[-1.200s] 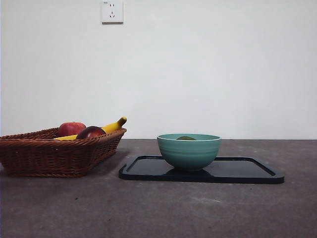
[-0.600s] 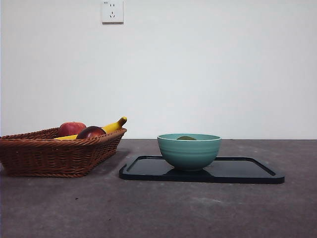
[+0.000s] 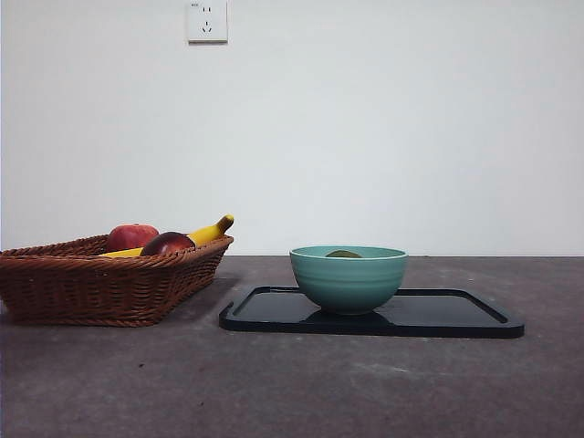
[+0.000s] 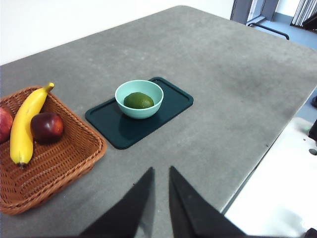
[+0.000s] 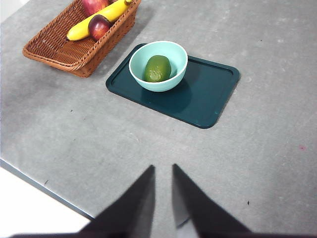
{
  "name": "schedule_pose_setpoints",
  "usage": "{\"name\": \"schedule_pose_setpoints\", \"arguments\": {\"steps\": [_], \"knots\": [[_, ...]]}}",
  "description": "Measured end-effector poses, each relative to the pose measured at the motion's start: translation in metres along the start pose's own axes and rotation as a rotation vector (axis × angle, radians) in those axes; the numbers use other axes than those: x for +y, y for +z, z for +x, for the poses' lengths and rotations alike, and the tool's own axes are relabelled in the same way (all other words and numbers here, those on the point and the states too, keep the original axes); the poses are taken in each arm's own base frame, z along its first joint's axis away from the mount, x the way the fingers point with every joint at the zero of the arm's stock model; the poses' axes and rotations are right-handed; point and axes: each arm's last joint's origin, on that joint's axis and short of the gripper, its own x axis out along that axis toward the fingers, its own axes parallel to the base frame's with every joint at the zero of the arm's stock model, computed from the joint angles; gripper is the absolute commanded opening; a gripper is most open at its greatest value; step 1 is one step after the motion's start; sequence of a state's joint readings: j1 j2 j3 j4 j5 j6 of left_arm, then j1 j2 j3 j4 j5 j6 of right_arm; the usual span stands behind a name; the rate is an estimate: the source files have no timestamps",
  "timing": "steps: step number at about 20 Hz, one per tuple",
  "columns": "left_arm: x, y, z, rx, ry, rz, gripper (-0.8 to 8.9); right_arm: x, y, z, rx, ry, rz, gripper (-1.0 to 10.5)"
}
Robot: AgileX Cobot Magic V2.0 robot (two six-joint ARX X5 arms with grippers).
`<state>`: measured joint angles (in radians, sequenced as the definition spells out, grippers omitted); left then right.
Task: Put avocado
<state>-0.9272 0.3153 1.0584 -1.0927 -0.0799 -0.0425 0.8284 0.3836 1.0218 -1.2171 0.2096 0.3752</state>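
The olive-green avocado (image 4: 138,100) (image 5: 157,68) lies inside a teal bowl (image 3: 348,279) (image 4: 139,99) (image 5: 158,65). Only its top shows over the rim in the front view (image 3: 343,255). The bowl stands on the left part of a dark tray (image 3: 456,315) (image 4: 173,106) (image 5: 203,96). My left gripper (image 4: 161,169) hangs high over the table's near side, shut and holding nothing. My right gripper (image 5: 163,166) also hangs high and well back from the tray, shut and holding nothing. Neither arm shows in the front view.
A brown wicker basket (image 3: 100,283) (image 4: 59,158) (image 5: 64,49) stands beside the tray with a red apple (image 3: 131,237), a dark red-purple fruit (image 3: 167,244) (image 4: 47,127) and a banana (image 3: 210,232) (image 4: 27,124). The table's edge (image 4: 257,168) (image 5: 44,186) runs close under both grippers.
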Motion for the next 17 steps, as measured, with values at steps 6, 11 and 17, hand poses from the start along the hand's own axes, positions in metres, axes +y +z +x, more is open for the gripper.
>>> {"name": "schedule_pose_setpoints", "arguments": {"steps": [6,11,17], "knots": [[0.0000,0.0002,0.0000,-0.002,0.000,0.000,0.28,0.0000,0.0000,0.0000,0.000,0.000,0.000,0.3],[0.0000,0.0002,-0.0001,-0.003,0.040,-0.015,0.28,0.0000,0.0000,0.0000,0.000,0.000,0.000,0.3],[-0.0003,0.0000,-0.0010,-0.008,0.406,-0.139,0.28,0.0000,0.0000,0.0000,0.000,0.000,0.000,0.3]]}}
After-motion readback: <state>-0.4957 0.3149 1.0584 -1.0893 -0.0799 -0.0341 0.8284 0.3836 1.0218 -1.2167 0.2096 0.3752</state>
